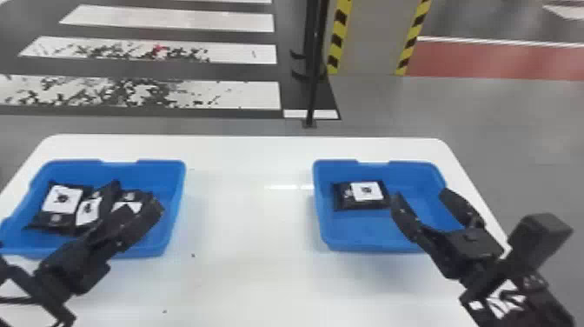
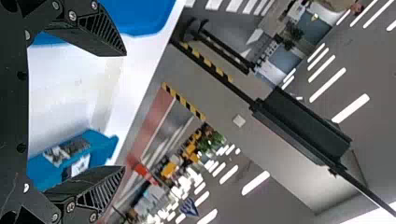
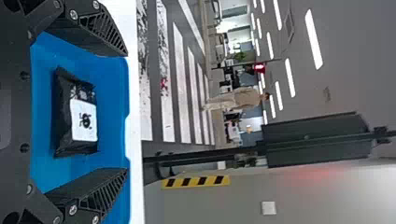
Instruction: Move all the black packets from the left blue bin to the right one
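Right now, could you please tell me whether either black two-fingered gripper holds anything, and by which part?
Nothing is held: the left black gripper and the right black gripper both stand open, with nothing pinched.

One left gripper (image 1: 145,211), fingers apart, near the tabletop's (image 1: 247,226) left edge; one right gripper (image 1: 420,196), likewise, near its right.

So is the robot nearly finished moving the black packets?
Not yet, it seems. One black packet lies in the right blue bin, so that one looks done. Nothing is in hand: the left gripper and the right gripper are both open and empty. What look like three more packets are left in the left blue bin.
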Controlling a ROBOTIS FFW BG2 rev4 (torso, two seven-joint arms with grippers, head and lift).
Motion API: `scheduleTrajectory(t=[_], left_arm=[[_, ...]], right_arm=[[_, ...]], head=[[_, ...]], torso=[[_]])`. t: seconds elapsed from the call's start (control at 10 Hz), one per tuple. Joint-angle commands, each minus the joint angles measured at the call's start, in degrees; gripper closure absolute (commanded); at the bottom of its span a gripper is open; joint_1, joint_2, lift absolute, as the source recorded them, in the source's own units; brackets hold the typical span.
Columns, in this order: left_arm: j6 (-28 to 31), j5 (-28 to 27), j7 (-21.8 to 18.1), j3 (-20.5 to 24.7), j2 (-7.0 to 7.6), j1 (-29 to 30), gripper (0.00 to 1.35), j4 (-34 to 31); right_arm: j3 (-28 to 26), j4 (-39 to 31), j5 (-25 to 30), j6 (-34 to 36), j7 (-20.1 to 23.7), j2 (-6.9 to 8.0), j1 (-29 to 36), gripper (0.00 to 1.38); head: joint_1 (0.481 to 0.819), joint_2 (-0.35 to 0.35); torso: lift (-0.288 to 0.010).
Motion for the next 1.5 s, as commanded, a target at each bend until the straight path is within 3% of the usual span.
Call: scheduleTrajectory(t=[0.0, 0.2, 0.4, 0.6, 0.9, 1.2, 1.4], left_arm=[[3.31, -6.2, 1.18, 2.7, -0.32, -1.46, 0.18, -0.06], [9.35, -16.02, 3.12, 4.87, -0.06, -5.53, 0.18, 0.23], [13.99, -21.51, 3.38, 3.38, 1.7, -11.86, 0.18, 4.59], [17.37, -23.45, 3.38, 1.44, 2.49, -17.63, 0.18, 10.35], [19.34, -25.96, 4.0, -2.1, 2.93, -24.1, 0.18, 17.52], [24.96, -32.93, 5.4, -3.47, 3.02, -26.77, 0.18, 17.52], [28.06, -34.76, 6.02, -3.81, 3.28, -28.32, 0.18, 19.35]], right_arm=[[3.41, -6.25, 2.37, -4.87, 0.07, 0.8, 5.76, 0.15], [6.73, -11.6, 0.43, -5.57, 0.07, 0.45, 10.96, 0.15], [9.01, -12.02, -2.09, -5.57, 0.24, 0.36, 12.93, 0.15], [9.58, -12.02, -2.66, -5.29, 0.68, 0.36, 13.35, 0.15], [9.93, -11.74, -3.46, -4.02, 1.39, 0.36, 13.49, 0.15], [9.93, -11.18, -4.94, -3.32, 1.91, 0.27, 13.49, 0.15], [9.93, -11.04, -5.4, -3.18, 2.0, 0.19, 13.49, 0.15]], head=[[0.695, -0.029], [0.695, 0.06], [0.695, 0.167], [0.695, 0.195], [0.695, 0.183], [0.695, 0.183], [0.695, 0.198]], torso=[[-0.14], [-0.14], [-0.14], [-0.14], [-0.14], [-0.14], [-0.14]])
